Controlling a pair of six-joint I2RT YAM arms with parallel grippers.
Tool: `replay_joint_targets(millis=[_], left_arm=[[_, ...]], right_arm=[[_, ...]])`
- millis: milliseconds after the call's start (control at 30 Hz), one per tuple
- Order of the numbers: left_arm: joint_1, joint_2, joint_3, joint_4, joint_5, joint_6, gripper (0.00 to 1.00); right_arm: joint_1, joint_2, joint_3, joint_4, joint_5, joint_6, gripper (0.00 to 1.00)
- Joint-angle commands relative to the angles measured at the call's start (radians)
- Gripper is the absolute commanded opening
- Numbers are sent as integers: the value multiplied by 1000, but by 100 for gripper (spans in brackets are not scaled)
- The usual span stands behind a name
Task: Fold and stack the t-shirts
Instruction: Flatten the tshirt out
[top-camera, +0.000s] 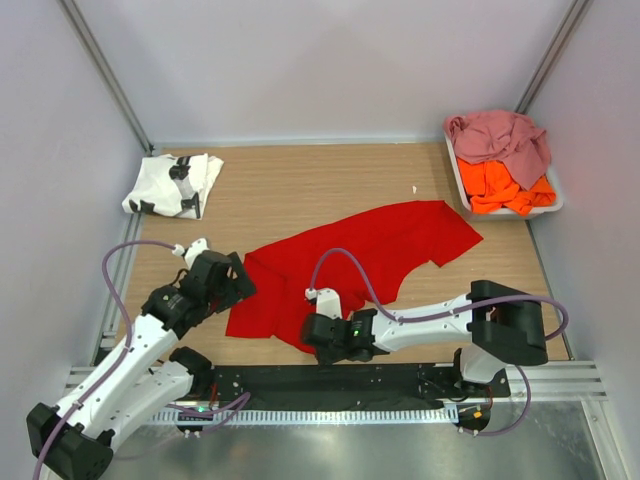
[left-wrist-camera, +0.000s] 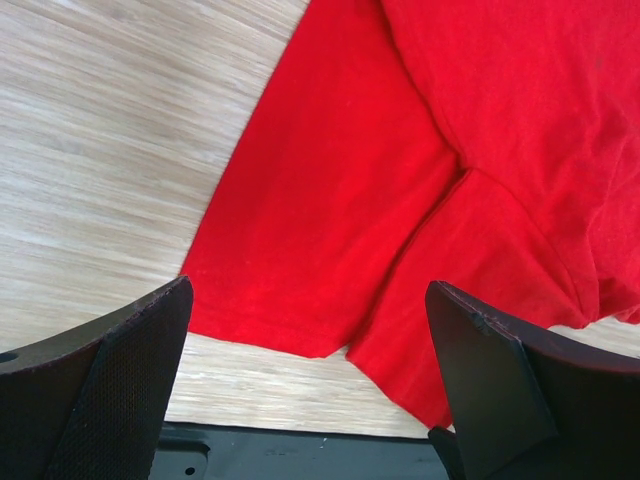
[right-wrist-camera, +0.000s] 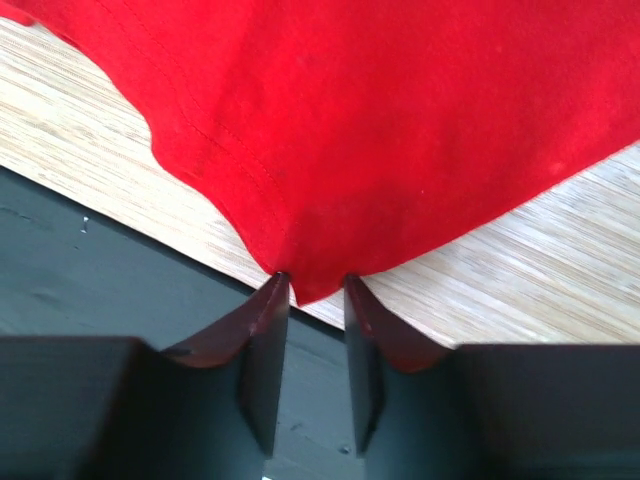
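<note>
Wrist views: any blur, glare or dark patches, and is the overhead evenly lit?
Top external: even, soft light, faint shadows, no glare on the red t-shirt. Left wrist: cloth sharp, wood grain streaky, left fingers dark, soft. Right wrist: stitching crisp, right fingers in shadow, red nearly saturated.

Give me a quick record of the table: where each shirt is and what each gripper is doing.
red t-shirt: spread unfolded, mid-table
white t-shirt: folded, far left
pink t-shirt: crumpled in the tray, far right
orange t-shirt: same tray, partly under the pink one
left gripper: open, over the red t-shirt's left edge
right gripper: closing on the red t-shirt's near corner
</note>
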Motion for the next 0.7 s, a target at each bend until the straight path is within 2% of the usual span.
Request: replay_joint_targets(millis=[0, 133, 167, 233, 433, 467, 533, 567, 633, 667], left_arm=[[-4, -7, -12, 39, -39, -19, 100], [-6, -15, -14, 39, -42, -19, 100], [-8, -18, -15, 41, -42, -20, 100], [-9, -26, -18, 41, -47, -19, 100], [-14, -47, -18, 38, -59, -23, 100], [-14, -49, -18, 38, -59, -23, 100], [-14, -53, -20, 39, -63, -23, 100], [-14, -55, -18, 38, -63, -23, 100], [-14, -56, -23, 42, -65, -23, 100], [-14, -56, -26, 47, -65, -23, 100]], right_arm=[[8, 47, -22, 7, 6, 25, 32], [6, 73, -27, -2, 26, 26, 14], [6, 82, -27, -4, 31, 25, 7], [6, 108, -28, -4, 41, 23, 2], [6, 108, -25, -30, 60, 21, 1], [6, 81, -22, -40, 64, 21, 3], [15, 54, 8, -118, 99, 21, 14], [24, 39, 27, -158, 119, 20, 22], [47, 33, 94, -261, 165, 18, 31], [57, 33, 116, -289, 176, 15, 41]])
